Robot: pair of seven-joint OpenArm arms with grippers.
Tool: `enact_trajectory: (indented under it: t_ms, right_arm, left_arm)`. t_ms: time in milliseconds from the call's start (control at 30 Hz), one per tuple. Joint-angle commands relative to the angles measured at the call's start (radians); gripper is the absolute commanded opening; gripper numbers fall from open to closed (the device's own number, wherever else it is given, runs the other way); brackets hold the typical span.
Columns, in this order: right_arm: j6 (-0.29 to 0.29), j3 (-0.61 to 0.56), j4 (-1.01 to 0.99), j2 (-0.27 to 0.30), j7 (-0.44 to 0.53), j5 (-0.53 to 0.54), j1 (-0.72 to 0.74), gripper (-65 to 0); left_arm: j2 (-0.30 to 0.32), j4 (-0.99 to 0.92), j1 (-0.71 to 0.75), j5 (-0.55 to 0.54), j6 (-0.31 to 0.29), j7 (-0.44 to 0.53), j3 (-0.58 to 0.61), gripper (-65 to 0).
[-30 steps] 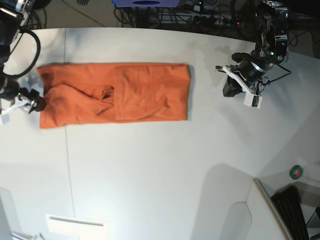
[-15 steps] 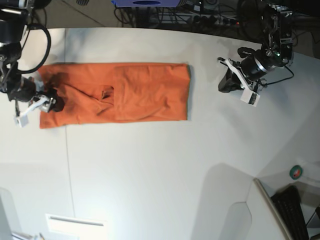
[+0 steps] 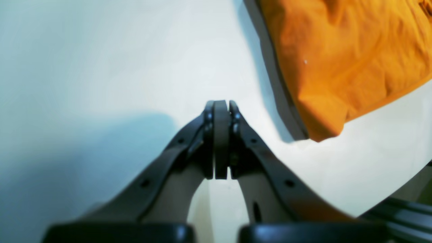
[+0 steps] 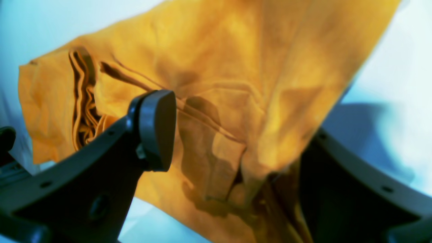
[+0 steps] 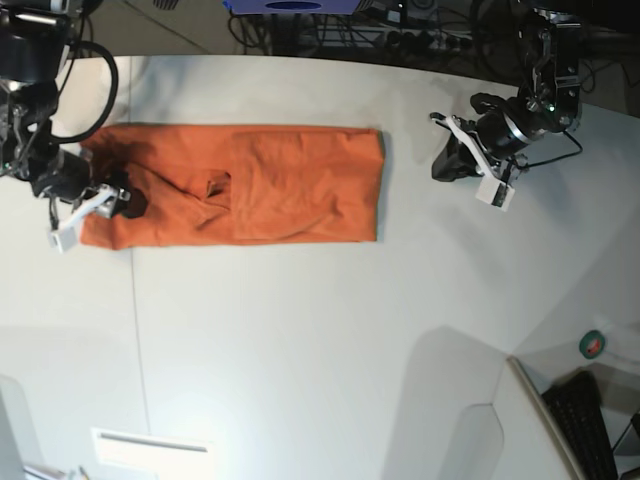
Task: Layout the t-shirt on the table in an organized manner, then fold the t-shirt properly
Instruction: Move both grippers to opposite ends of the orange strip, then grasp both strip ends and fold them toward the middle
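Base view: orange t-shirt [image 5: 235, 185] lies on surface [image 5: 300, 340]; right end effector [image 5: 95, 205], jaws wide, straddles shirt's end fold; left end effector [image 5: 462, 160] closed, empty, off shirt's opposite end. Risk: pinching just one layer, fold skews.

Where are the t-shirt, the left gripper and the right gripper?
t-shirt [image 5: 300, 185]: base view, folded middle panel.
left gripper [image 3: 221, 111]: left wrist view, shut fingertips.
right gripper [image 4: 233, 135]: right wrist view, between its fingers, over fabric.
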State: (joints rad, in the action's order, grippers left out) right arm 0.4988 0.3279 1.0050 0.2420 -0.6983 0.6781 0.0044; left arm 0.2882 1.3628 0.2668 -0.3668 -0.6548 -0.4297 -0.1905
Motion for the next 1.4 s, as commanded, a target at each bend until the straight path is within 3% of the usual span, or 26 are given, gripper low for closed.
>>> enact_trajectory:
  t_ms: [0, 33, 167, 200, 267, 433, 633, 667, 833, 1100, 1267, 1367]
  right_arm:
    - [-0.007, 0.003, -0.002, 0.006, -0.011, -0.024, 0.004, -31.8]
    - [-0.007, 0.003, -0.002, 0.004, -0.011, -0.024, 0.004, -35.9]
    - [-0.007, 0.003, -0.001, 0.004, -0.011, -0.024, 0.01, -63.3]
    - [-0.007, 0.003, -0.001, 0.006, -0.011, -0.024, 0.013, -65.0]
    - [-0.022, 0.001, -0.001, 0.007, -0.014, -0.024, 0.029, -65.0]
    - [-0.199, -0.009, 0.068, 0.006, -0.016, -0.024, 0.026, -65.0]
    - [-0.229, -0.088, 0.288, 0.001, -0.087, -0.024, -0.013, -65.0]
    - [-0.259, -0.103, 0.323, 0.0, -0.091, -0.024, -0.019, -65.0]
    - [-0.407, -0.23, 0.496, -0.005, -0.097, -0.024, -0.047, -65.0]
    - [-0.524, -0.453, 0.638, -0.011, -0.099, -0.024, -0.08, -65.0]
    - [-0.63, -0.568, 0.676, -0.013, -0.091, -0.024, -0.08, -65.0]
    - [-0.656, -0.616, 0.714, -0.023, -0.091, -0.024, -0.08, -65.0]
  left_arm:
    - [0.01, 0.013, -0.005, -0.016, -0.004, 0.021, -0.004, -65.0]
    - [0.01, 0.013, -0.005, -0.016, -0.004, 0.021, -0.005, -65.0]
    - [0.01, 0.013, -0.007, -0.014, -0.004, 0.021, -0.004, -65.0]
    - [0.009, 0.011, -0.007, -0.014, -0.004, 0.021, -0.004, -65.0]
    - [-0.022, 0.011, -0.01, -0.014, -0.004, 0.018, -0.002, -65.0]
    - [-0.043, 0.013, -0.041, -0.014, -0.004, 0.018, 0.082, -65.0]
    - [-0.047, 0.002, -0.062, -0.014, -0.004, 0.016, 0.112, -65.0]
    - [-0.048, -0.018, -0.074, -0.014, -0.004, 0.016, 0.121, -65.0]
    - [-0.051, -0.11, -0.123, -0.014, -0.004, 0.019, 0.208, -65.0]
    - [-0.053, -0.112, -0.133, -0.014, -0.004, 0.019, 0.211, -65.0]
    - [-0.045, -0.113, -0.143, -0.014, -0.004, 0.019, 0.211, -65.0]
    - [-0.045, -0.113, -0.143, -0.014, -0.004, 0.019, 0.211, -65.0]
